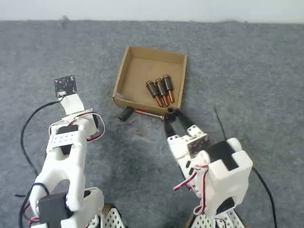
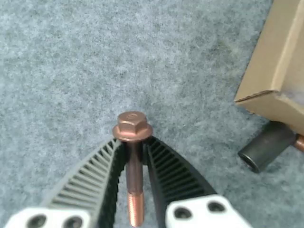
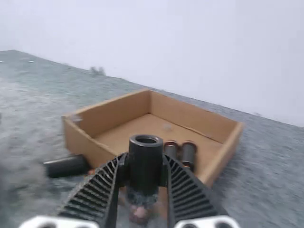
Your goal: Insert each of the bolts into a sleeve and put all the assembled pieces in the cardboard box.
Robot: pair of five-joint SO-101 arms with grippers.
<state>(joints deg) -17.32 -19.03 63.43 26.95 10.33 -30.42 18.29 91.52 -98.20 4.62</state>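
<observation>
My left gripper point(image 2: 133, 145) is shut on a copper bolt point(image 2: 133, 161), whose hex head sticks out past the fingertips above the grey carpet. My right gripper point(image 1: 170, 117) is shut on a black sleeve point(image 3: 145, 164), held upright with its open end up, just in front of the cardboard box point(image 1: 124, 66). Three assembled pieces point(image 1: 160, 91) lie side by side in the box. A loose black sleeve point(image 1: 126, 114) and a loose copper bolt point(image 1: 148, 113) lie on the carpet against the box's near wall. The left wrist view shows that sleeve point(image 2: 265, 152) by the box corner point(image 2: 280, 71).
Grey carpet point(image 1: 237, 71) covers the table, with open room to the left and right of the box. A white wall point(image 3: 190, 42) rises behind it. Cables point(image 1: 26, 137) trail beside the left arm.
</observation>
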